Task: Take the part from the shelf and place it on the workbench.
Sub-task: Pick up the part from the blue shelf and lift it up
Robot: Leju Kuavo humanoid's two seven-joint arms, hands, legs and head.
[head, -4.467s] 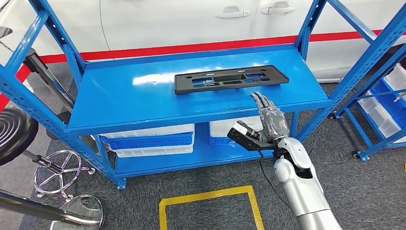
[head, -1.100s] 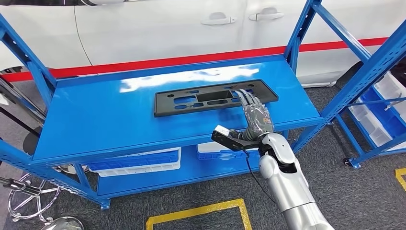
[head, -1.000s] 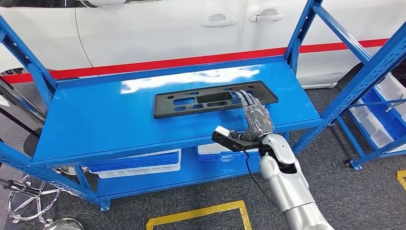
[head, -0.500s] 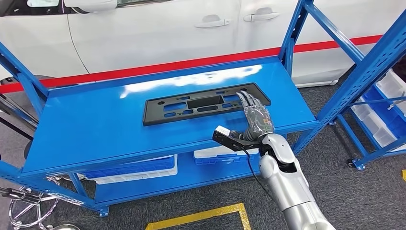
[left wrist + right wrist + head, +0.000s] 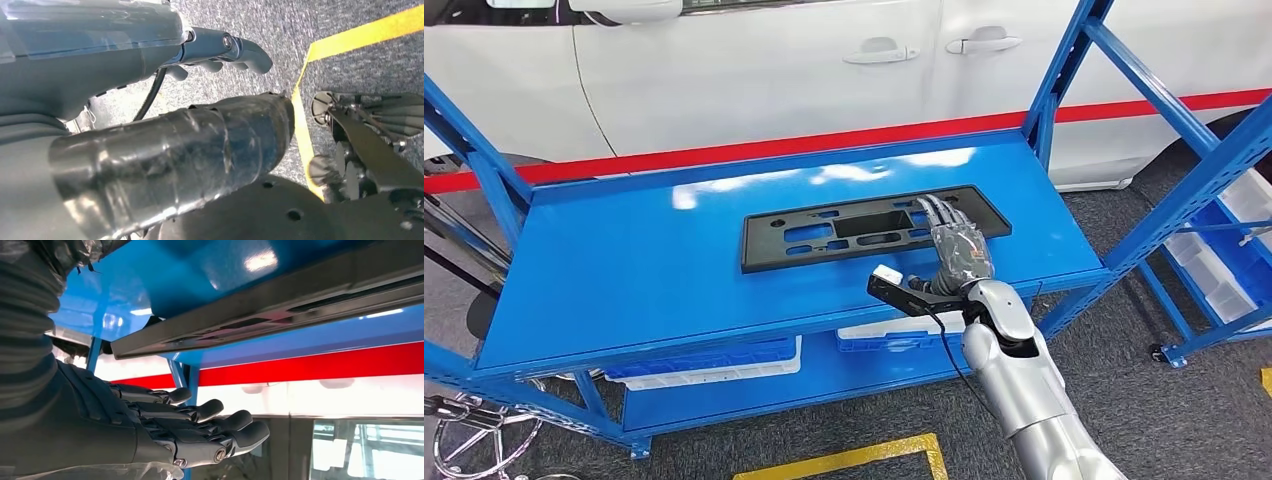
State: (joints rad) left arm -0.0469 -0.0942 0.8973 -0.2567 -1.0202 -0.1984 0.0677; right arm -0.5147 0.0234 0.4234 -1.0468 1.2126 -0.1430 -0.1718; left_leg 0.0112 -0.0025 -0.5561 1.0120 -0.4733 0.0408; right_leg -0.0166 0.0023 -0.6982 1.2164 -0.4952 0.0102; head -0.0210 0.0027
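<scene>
The long flat black plastic panel (image 5: 874, 227), a moulded plate pierced with rectangular cut-outs, lies flat on the top level of the glossy blue steel shelf (image 5: 624, 270). Most of its length runs away to the left of the right hand (image 5: 959, 245), and only its right end lies under that hand's reach. It looks light and stiff, a thin rigid moulding that should lift in one piece without sagging much. The matte surface seems grippy enough, but because the plate sits flush on slick painted metal, little edge is offered for fingers to get beneath. My judgement is that the near long edge or one of the cut-outs close to the fingers gives the best purchase. A hold this far toward one end would probably let the far left end droop or swing, so somewhere nearer the middle would carry it more level.

The right hand hovers over the panel's right end, fingers stretched out, apart and holding nothing. In the right wrist view the dark, segmented fingers (image 5: 200, 412) are straight, with a gap between them and the panel's edge (image 5: 260, 320).

The left hand (image 5: 220, 50) hangs beside the body over grey carpet, its fingers stretched out and holding nothing.
</scene>
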